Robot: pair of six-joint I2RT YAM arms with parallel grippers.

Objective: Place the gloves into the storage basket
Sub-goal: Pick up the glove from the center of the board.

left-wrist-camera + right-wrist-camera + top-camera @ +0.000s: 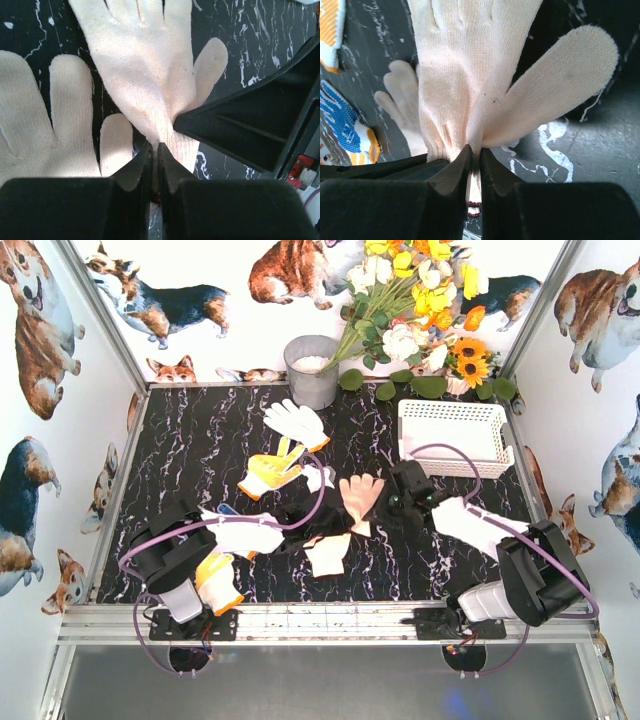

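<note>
A beige glove (360, 492) lies mid-table with its fingers pointing away. My left gripper (340, 526) is shut on its cuff; in the left wrist view the jaws (154, 147) pinch the knit of that glove (140, 65). A finger of the right gripper (240, 125) touches the same glove from the right. My right gripper (388, 506) is shut too, its jaws (474, 150) clamped on the red-trimmed cuff of the glove (465, 65). A second beige glove (327, 552) (30, 125) lies beside it. The white storage basket (455, 466) stands at the back right, with no glove visible inside.
More gloves lie around: a white one (295, 421), a yellow-palmed one (270, 470), another yellow one (218, 582) under the left arm and a blue-palmed one (342, 125). A grey bucket (312, 370) and a flower bunch (420, 310) stand at the back wall.
</note>
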